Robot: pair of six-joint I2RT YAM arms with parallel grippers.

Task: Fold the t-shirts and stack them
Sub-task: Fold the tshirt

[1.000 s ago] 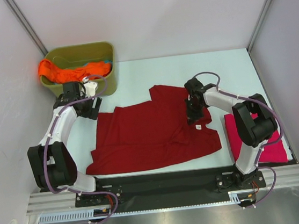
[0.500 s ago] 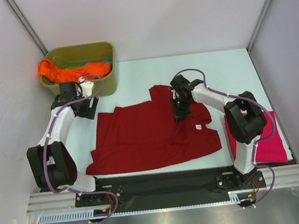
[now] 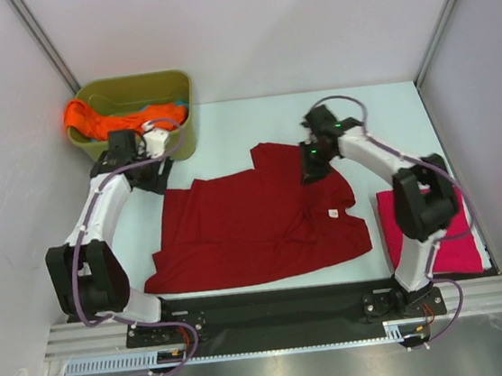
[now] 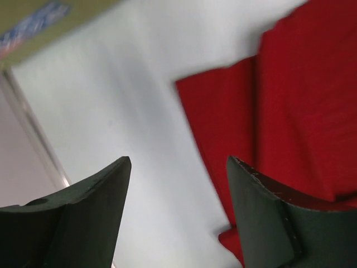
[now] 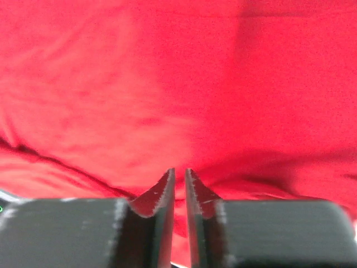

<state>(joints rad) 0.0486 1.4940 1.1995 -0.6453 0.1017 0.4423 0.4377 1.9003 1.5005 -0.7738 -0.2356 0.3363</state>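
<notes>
The dark red t-shirt lies spread on the white table, with a white label near its right side. My right gripper hovers above its far right part. In the right wrist view the jaws are closed to a thin gap above the red cloth, and folds run toward the tips. My left gripper is open and empty above bare table, just off the shirt's far left corner; its opening shows in the left wrist view. The magenta-pink t-shirt lies folded at the right. The orange t-shirt hangs in the tub.
The olive-green tub stands at the far left corner, close behind my left gripper. White walls with metal posts enclose the table. A black strip runs along the near edge between the arm bases.
My right gripper swung left over the shirt, then back to the right and farther away, toward the shirt's far edge. My left gripper shifted slightly toward the tub. The shirt's outline looks almost unchanged.
</notes>
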